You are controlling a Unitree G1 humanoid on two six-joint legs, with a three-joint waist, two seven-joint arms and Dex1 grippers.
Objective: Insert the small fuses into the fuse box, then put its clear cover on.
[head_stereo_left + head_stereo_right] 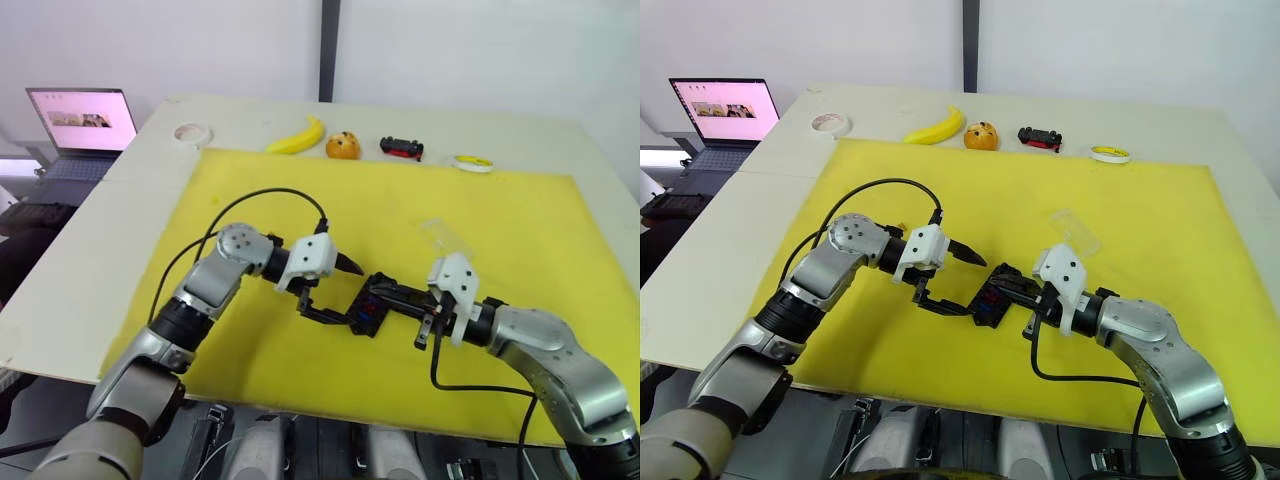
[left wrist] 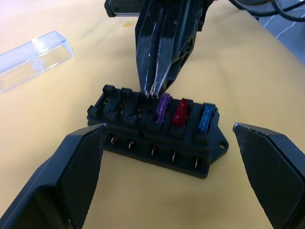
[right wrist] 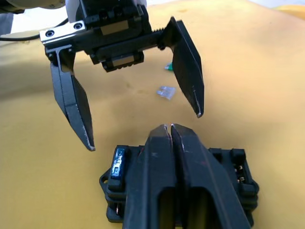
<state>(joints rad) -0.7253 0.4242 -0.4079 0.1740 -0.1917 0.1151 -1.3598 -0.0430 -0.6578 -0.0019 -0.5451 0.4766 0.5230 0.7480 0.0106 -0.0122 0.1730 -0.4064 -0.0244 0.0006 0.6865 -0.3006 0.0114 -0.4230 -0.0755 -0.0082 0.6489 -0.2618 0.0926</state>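
The black fuse box lies on the yellow mat, holding a purple fuse, a red fuse and a blue fuse in one row. My right gripper is shut, its tips resting on the slot beside the purple fuse; I see nothing between them. My left gripper is wide open, one finger on each side of the box's end, apart from it. A green fuse and a greyish fuse lie loose on the mat. The clear cover lies just beyond my right gripper.
Along the table's far edge are a tape roll, a banana, a muffin, a red-and-black toy car and a yellow tape ring. A laptop stands off to the left.
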